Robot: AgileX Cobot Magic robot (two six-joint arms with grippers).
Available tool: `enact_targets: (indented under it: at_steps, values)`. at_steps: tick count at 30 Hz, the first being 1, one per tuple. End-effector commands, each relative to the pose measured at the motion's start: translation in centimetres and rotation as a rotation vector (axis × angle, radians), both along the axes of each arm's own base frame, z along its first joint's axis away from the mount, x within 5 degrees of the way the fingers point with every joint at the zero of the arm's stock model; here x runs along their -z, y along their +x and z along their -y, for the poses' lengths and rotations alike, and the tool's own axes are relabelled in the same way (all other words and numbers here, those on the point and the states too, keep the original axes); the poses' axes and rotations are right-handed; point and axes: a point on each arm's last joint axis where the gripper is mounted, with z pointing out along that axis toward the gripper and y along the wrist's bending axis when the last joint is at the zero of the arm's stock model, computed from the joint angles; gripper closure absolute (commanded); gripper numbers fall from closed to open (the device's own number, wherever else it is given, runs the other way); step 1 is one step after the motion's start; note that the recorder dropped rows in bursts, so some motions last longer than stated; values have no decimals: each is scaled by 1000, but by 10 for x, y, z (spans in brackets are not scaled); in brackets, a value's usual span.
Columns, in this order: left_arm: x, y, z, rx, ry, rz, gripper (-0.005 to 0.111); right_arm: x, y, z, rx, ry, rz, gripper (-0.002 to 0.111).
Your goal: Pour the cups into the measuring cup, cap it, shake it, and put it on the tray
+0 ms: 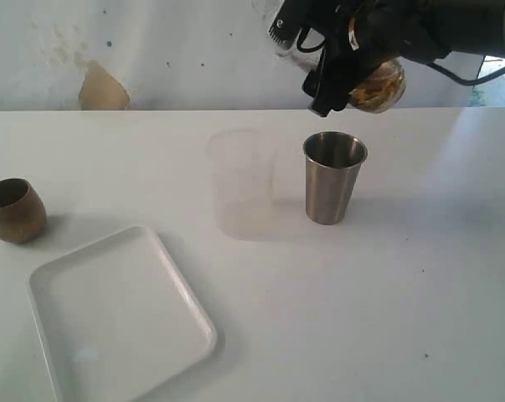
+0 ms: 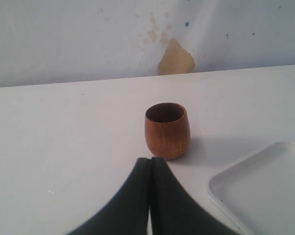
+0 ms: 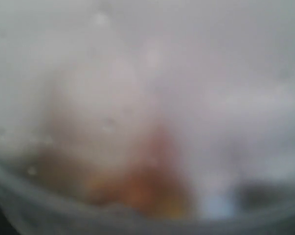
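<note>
Nearest the camera, the white tray (image 1: 118, 322) lies bare at the front left of the table (image 1: 419, 285), its near corner running off the picture's bottom edge. Just behind it, by the picture's left edge, stands the wooden cup (image 1: 13, 209), its inside dark and apparently empty. The left gripper (image 2: 149, 164) points at it from just short, jaws pressed together and holding nothing. At mid-table a frosted cup (image 1: 239, 184) stands beside the steel tumbler (image 1: 334, 176), near but apart. Above and behind the tumbler, the right gripper (image 1: 346, 84) holds the measuring cup (image 1: 382, 85) aloft and tilted, jaws spread wide around it, brownish-yellow contents showing through the clear wall. Whether a lid is on cannot be told.

With both cups seemingly poured out, the shake looks to be the step in hand. The set-down then calls for a carry leftward and forward over the tumbler and frosted cup, high enough to clear their rims. The tray offers wide room, and the table to the right of the tumbler is bare.
</note>
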Motion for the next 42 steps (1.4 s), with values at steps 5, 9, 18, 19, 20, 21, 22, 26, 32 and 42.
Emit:
enact_targets:
  at_steps: [5, 9, 18, 19, 20, 21, 22, 26, 32, 42]
  values:
    - [1, 0, 0, -1, 1, 6, 107, -2, 3, 3, -4, -89, 16, 108]
    - [1, 0, 0, -1, 1, 6, 107, 10, 9, 2, -5, -115, -9, 108]
    - [1, 0, 0, -1, 1, 6, 107, 15, 12, 0, -44, -189, -7, 108]
    - [1, 0, 0, -1, 1, 6, 107, 15, 11, -2, -48, -189, -7, 108]
    - [1, 0, 0, -1, 1, 6, 107, 17, 10, -4, -57, -190, -9, 108]
    - [1, 0, 0, -1, 1, 6, 107, 18, 9, -9, -77, -199, -11, 108]
    - [1, 0, 0, -1, 1, 6, 107, 19, 7, -13, -100, -213, -15, 108]
    - [1, 0, 0, -1, 1, 6, 107, 18, 4, -22, -140, -238, -11, 108]
    - [1, 0, 0, -1, 1, 6, 107, 18, 4, -23, -144, -247, -12, 108]
    - [1, 0, 0, -1, 1, 6, 107, 19, 3, -22, -171, -321, -25, 108]
